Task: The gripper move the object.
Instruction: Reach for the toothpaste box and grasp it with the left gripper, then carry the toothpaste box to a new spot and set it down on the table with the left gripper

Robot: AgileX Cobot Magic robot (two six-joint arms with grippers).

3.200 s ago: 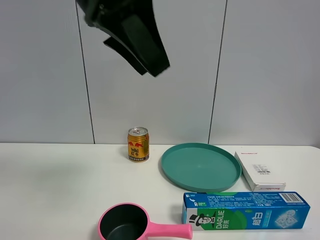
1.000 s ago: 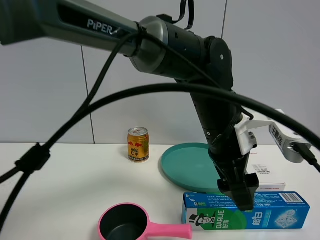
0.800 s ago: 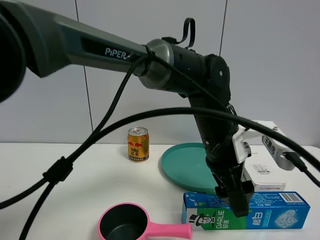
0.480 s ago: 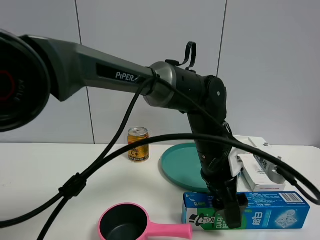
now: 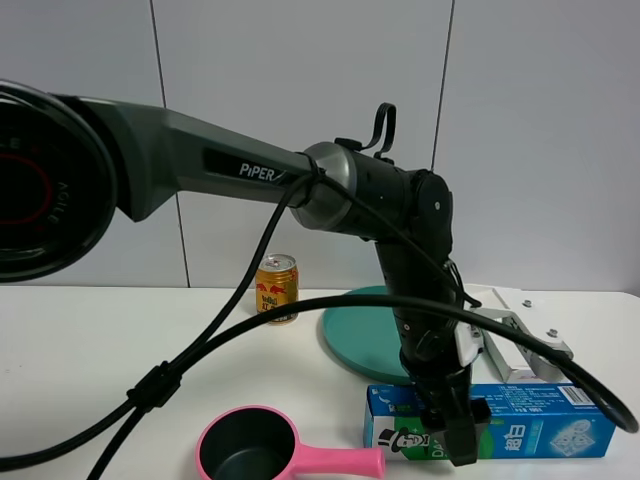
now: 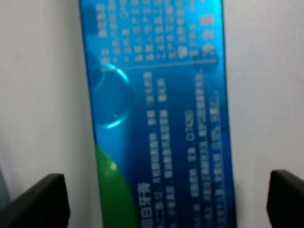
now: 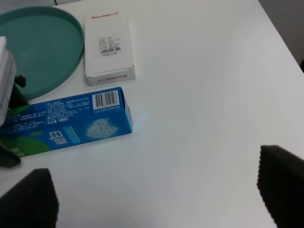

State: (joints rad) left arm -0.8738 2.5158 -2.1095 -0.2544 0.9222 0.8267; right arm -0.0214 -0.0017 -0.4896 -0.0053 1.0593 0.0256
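The blue and green DARLIE toothpaste box (image 5: pixel 530 425) lies flat near the table's front right edge. My left gripper (image 5: pixel 456 438) reaches across and stands down over the box's left part. In the left wrist view the box (image 6: pixel 156 118) runs down the middle of the picture, and the left gripper (image 6: pixel 164 199) is open with one black fingertip (image 6: pixel 40 202) on each long side and bare table between. The right wrist view shows the box (image 7: pixel 66 123) too. My right gripper (image 7: pixel 154 190) is open and empty, above bare table to the box's right.
A teal plate (image 5: pixel 365 335) lies behind the box, and a gold can (image 5: pixel 277 287) stands to its left. A pink saucepan (image 5: pixel 250 445) sits front centre. A smaller white box (image 7: pixel 108 47) lies beside the plate (image 7: pixel 38 28), just behind the toothpaste box.
My left arm has come down from high above to the toothpaste box. In the last second the gripper sank lower and slid a little left along it. The box has not moved.
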